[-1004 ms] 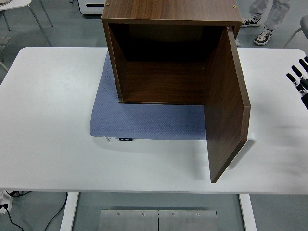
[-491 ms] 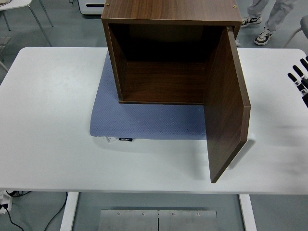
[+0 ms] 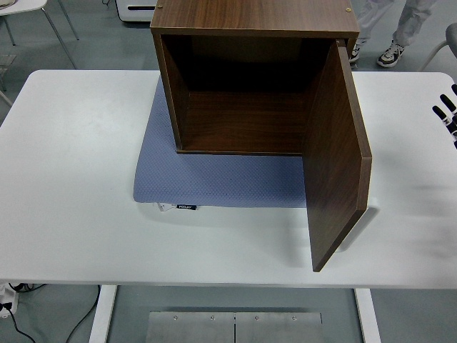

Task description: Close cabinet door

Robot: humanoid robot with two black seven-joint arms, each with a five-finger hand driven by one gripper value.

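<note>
The cabinet door (image 3: 335, 157) is standing wide open in the right half of the frame, hinged along the right front edge of the wooden cabinet (image 3: 253, 18) and swinging out toward the bottom of the picture, its free lower corner reaching nearly to the tabletop's (image 3: 71, 179) near edge. The right hand (image 3: 446, 114) is showing only at the far right edge, level with the door's upper part and well apart from it; a few black fingers (image 3: 440, 112) are pointing up and to the left, spread and holding nothing. A broad band of bare white surface is lying between those fingers and the door's outer face, and more open room is stretching across the left of the frame and in front of the cabinet's mouth. The cabinet is sitting at the upper centre on a blue-grey mat (image 3: 214, 179), which is spreading out to the left and toward the bottom beyond the cabinet's base. The door is dark walnut-grained wood, a flat panel with a lighter edge band, and the interior behind it is dark and hollow. A person's legs and shoes (image 3: 389, 53) are showing at the upper right, on the floor beyond the tabletop.
</note>
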